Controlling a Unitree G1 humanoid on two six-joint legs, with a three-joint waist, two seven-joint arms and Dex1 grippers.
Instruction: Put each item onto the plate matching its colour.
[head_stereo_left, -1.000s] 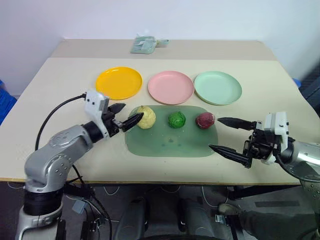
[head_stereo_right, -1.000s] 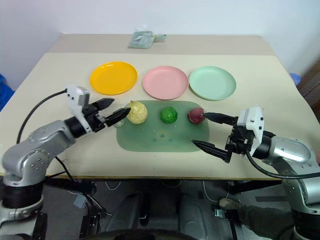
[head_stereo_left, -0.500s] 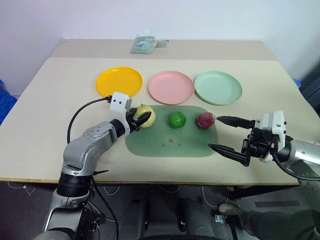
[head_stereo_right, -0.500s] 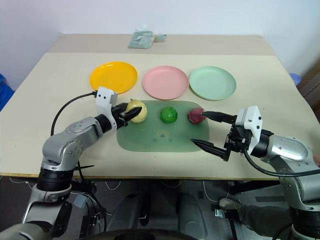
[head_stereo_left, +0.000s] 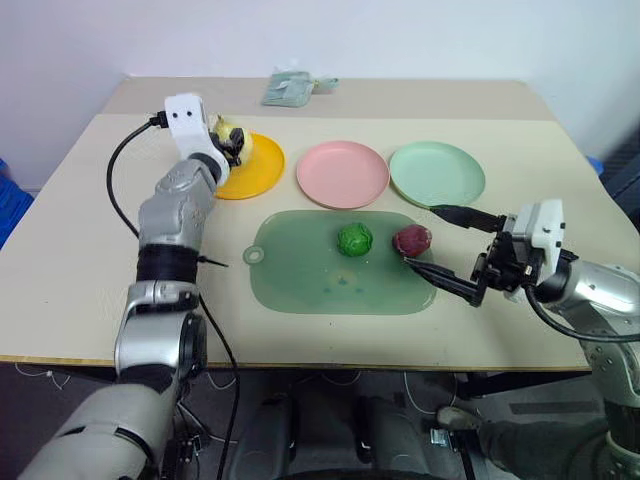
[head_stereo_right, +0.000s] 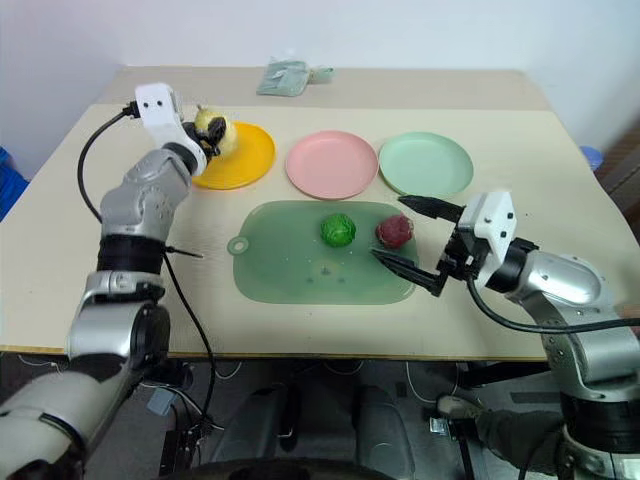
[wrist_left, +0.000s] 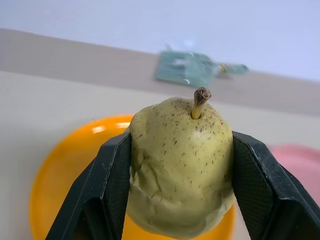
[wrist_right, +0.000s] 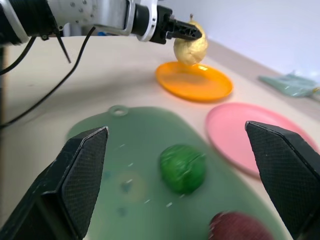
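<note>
Change: pale yellow toy pear (wrist_left: 181, 167) lifted off green rounded mat (head_stereo_left: 300, 270), upper left | left gripper (head_stereo_left: 228, 140) clamping it, probably above yellow-orange round plastic plate (head_stereo_left: 250, 170) | right gripper (head_stereo_left: 452, 250) spread wide, empty | release next.

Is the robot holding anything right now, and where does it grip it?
The left gripper clamps the pear by its sides, stem up. The right gripper is open, holding nothing.

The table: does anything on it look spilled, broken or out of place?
Nothing stands out. The three plates sit in a tidy row, all bare; the left end effector holds the pear upright above the yellow plate. The green ball and red fruit rest on the mat.
</note>
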